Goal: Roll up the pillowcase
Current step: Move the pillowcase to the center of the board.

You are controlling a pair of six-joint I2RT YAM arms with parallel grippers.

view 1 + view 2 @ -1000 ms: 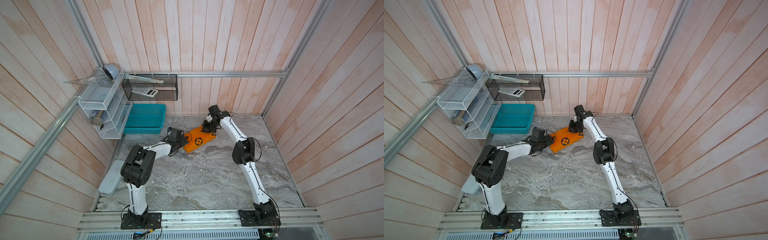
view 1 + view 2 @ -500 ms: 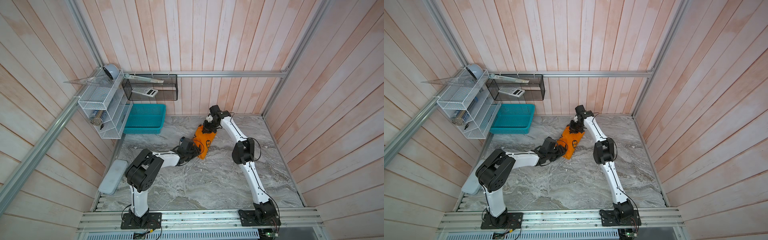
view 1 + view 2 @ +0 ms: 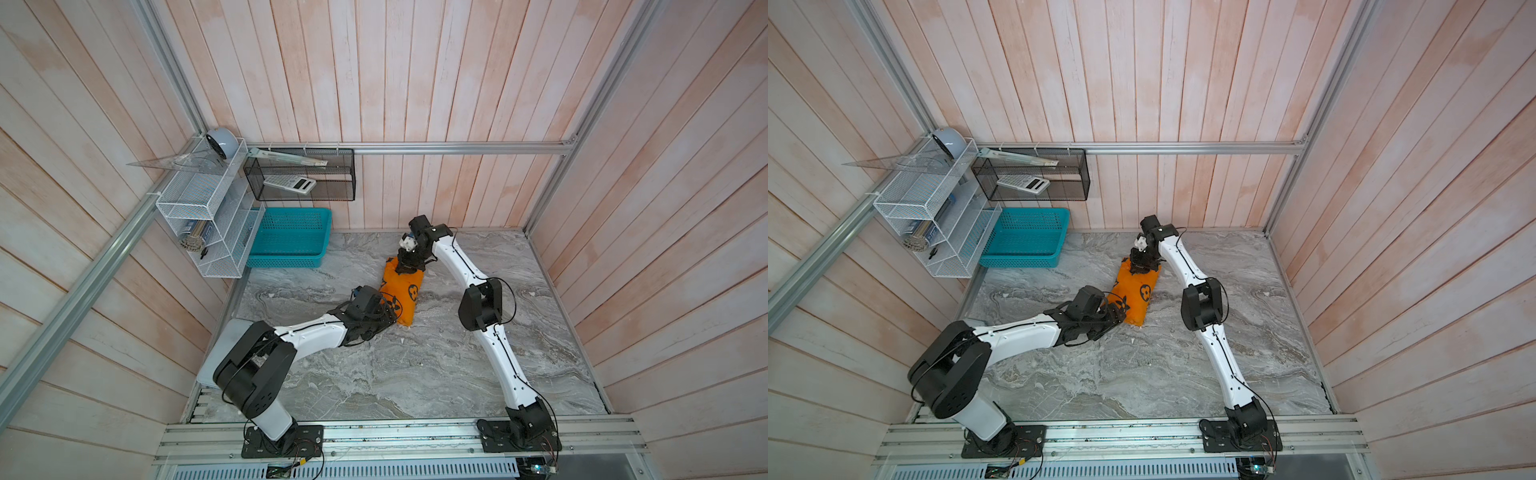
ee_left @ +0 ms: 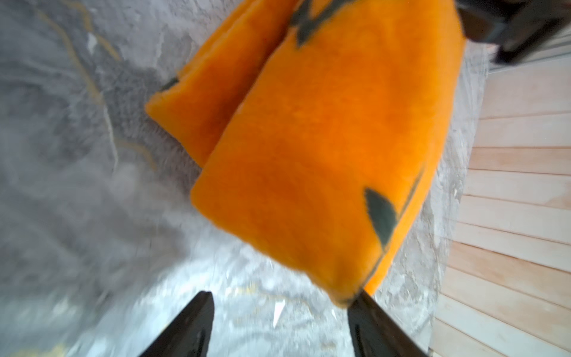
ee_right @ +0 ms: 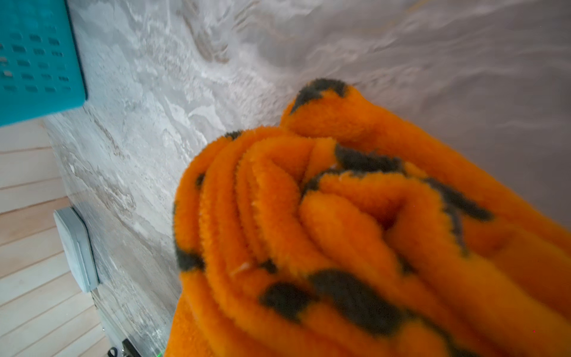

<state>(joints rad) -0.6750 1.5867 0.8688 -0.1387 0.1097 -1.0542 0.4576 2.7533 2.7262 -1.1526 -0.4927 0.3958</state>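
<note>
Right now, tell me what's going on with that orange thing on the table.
Two robot arms are rolling up an orange pillowcase on the grey marble table. It lies as a thick bundle, its layers showing at one end. The right gripper sits on the far end; whether it pinches the cloth cannot be seen. The left gripper is at the near end, jaws open, holding nothing, one finger beside a corner.

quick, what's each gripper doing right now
left gripper: open, nothing between its fingers, at a corner of the pillowcase.
right gripper: on the far end of the pillowcase, jaws hidden by cloth, cannot tell.
</note>
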